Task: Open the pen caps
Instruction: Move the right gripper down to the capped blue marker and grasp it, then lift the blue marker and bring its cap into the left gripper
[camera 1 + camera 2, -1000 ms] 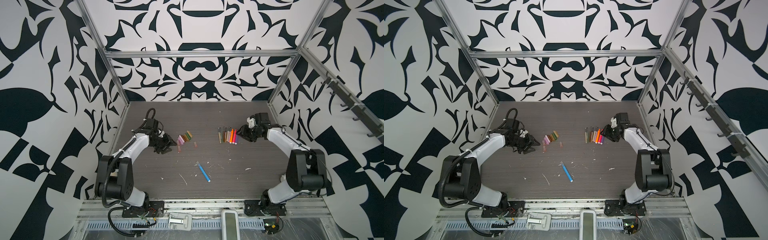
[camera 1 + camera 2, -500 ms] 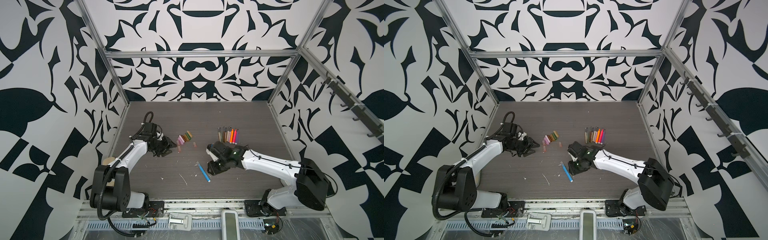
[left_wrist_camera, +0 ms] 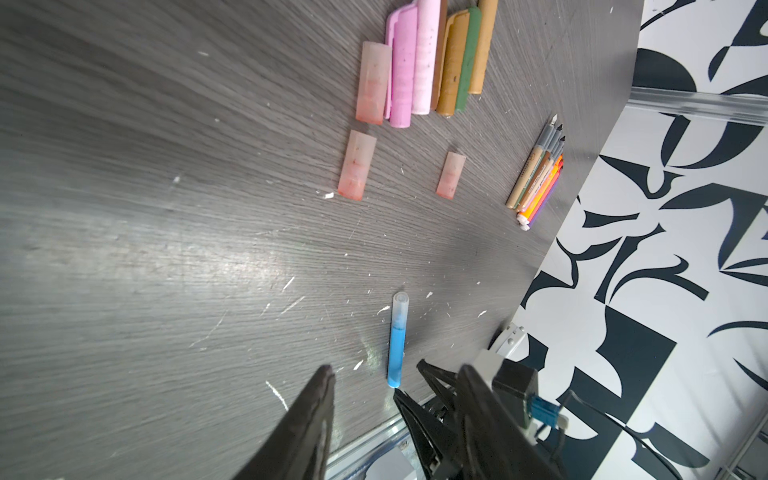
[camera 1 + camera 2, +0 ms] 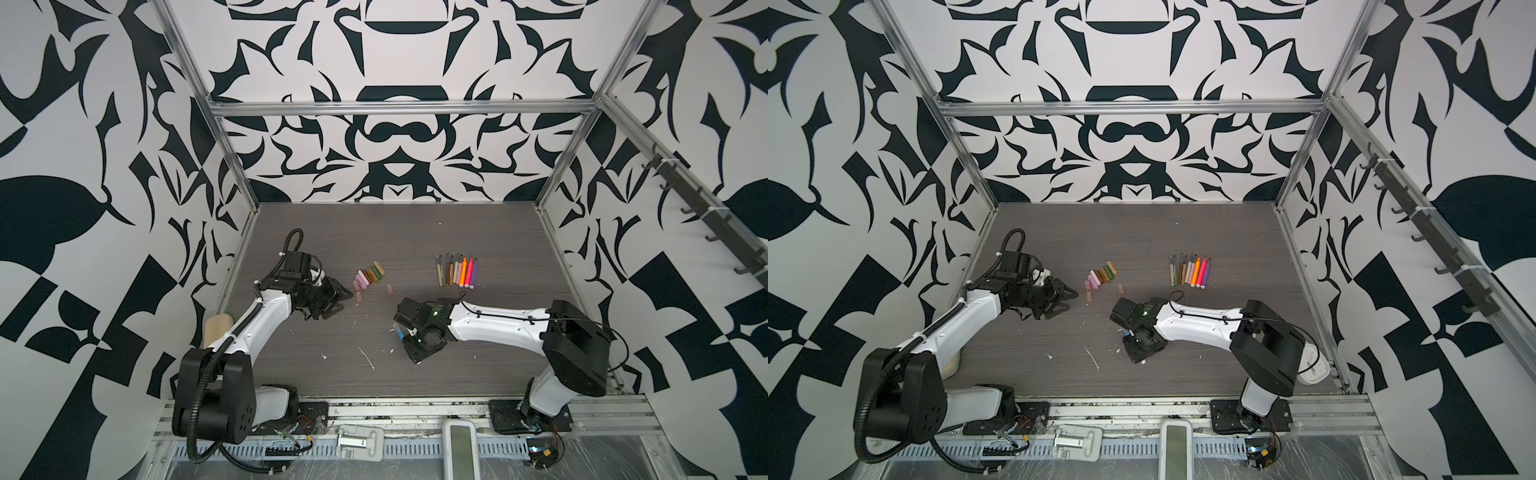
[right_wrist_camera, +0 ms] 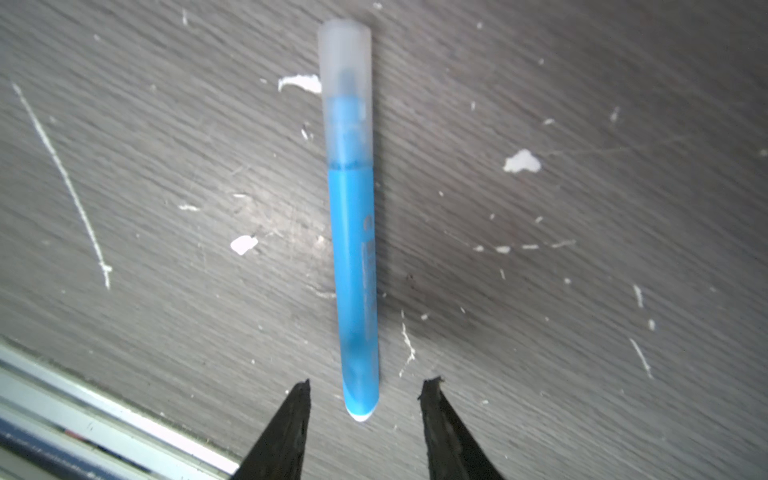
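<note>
Blue pen [image 5: 353, 257], frosted cap [image 5: 345, 75] on, flat on the dark wood-grain table [image 4: 415, 232] among white flecks. Right gripper [image 5: 369, 381] open, one tip either side of the pen's rear end, touching neither side. Left gripper [image 4: 347, 302] open and empty, just beside the loose pen caps [image 4: 370, 274], which are packed in a slanted row with two pale ones apart. Uncapped pen bodies [image 4: 456, 270] in a separate row, well clear. In both top views, pen almost wholly hidden under the right wrist. Beige pencil case [image 4: 216, 326] half covered by the left arm. Barrel print too blurred to read.
</note>
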